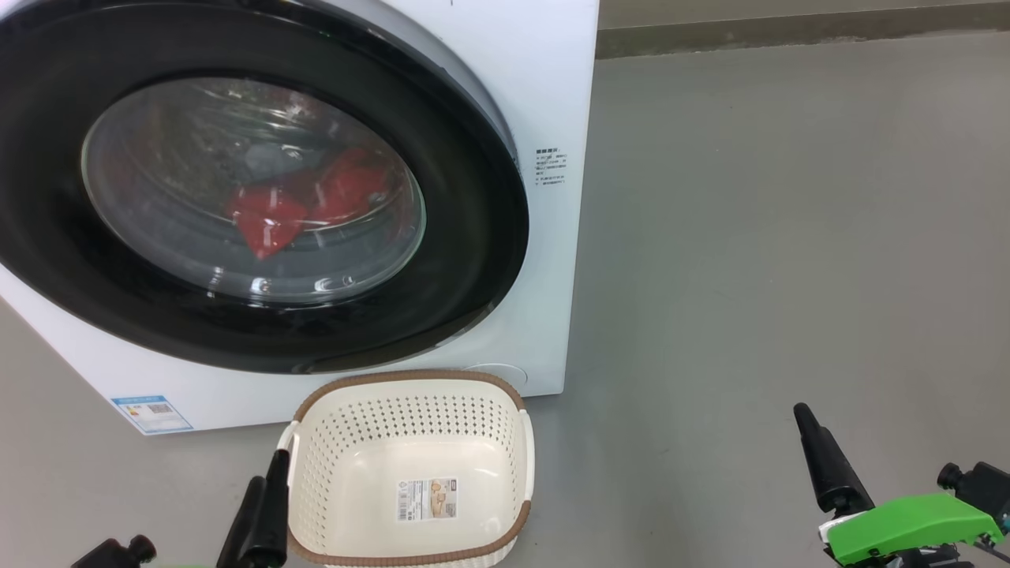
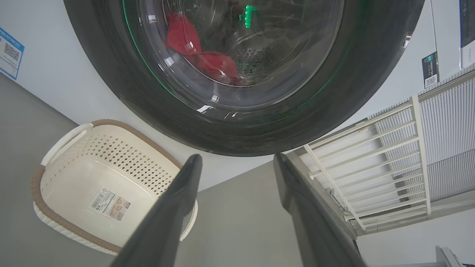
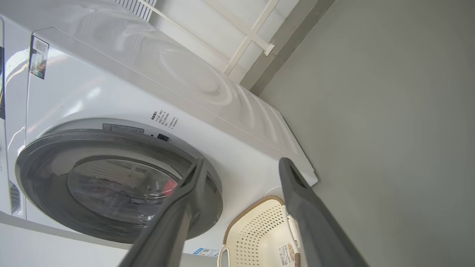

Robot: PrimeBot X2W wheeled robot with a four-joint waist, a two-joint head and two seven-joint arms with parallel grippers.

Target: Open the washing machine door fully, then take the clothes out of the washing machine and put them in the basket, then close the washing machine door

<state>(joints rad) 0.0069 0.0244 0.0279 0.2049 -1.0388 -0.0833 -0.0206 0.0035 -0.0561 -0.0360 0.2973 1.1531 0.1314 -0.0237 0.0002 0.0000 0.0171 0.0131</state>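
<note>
Left pincer (image 2: 237,157): spread wide, holding nothing, just beside left side of basket (image 1: 402,377).
Right pincer (image 3: 242,160): spread wide, holding nothing, over grey floor (image 1: 789,237), well right of basket.
Washing machine door (image 1: 473,237): slightly ajar, standing off white washing machine (image 1: 552,79) front.
Clothes (image 1: 268,221): red, inside drum (image 2: 256,59), visible through door glass.
Basket: upright on floor, just before machine, below door, label (image 1: 426,498) on inside bottom.

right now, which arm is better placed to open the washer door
Left, probably. The left gripper is open and sits just below the door, beside the basket. The right gripper, also open, stands off to the side over the floor. I can't tell where the door's handle is.
</note>
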